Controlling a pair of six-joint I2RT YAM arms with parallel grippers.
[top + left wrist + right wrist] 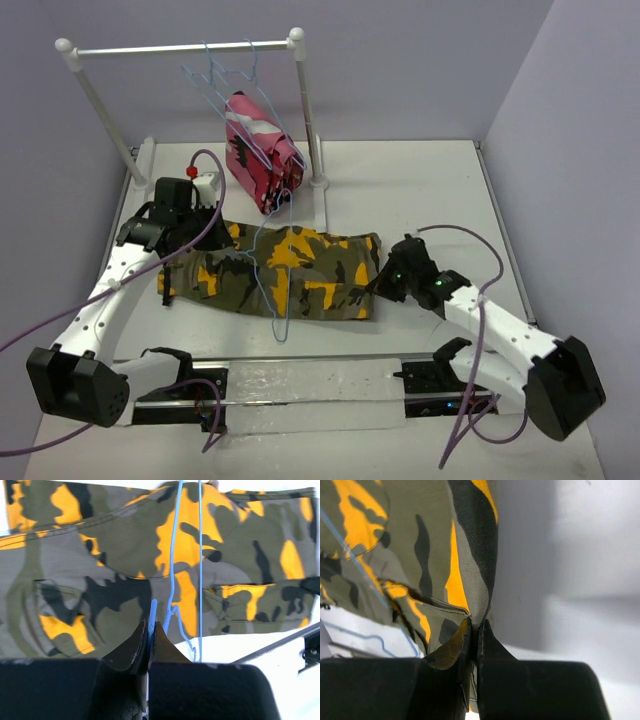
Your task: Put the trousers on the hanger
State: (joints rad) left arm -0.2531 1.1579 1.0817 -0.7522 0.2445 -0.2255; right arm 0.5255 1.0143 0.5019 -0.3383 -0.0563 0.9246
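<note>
Right wrist view: my right gripper (475,626) is pinched together on the folded edge of the trousers (435,555), with cloth caught between the tips. On the left wrist view, my left gripper (150,630) is clamped on a light-blue wire of the hanger (200,580), which is held up above the trousers. From above, the trousers lie spread on the table (420,190) between my two arms, and the hanger crosses their middle.

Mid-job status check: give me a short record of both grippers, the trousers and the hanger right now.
left gripper: shut on the hanger wire
right gripper: shut on an edge of the trousers
trousers: spread flat on the table
hanger: held up above the trousers
rail: pink garment hangs from it
</note>
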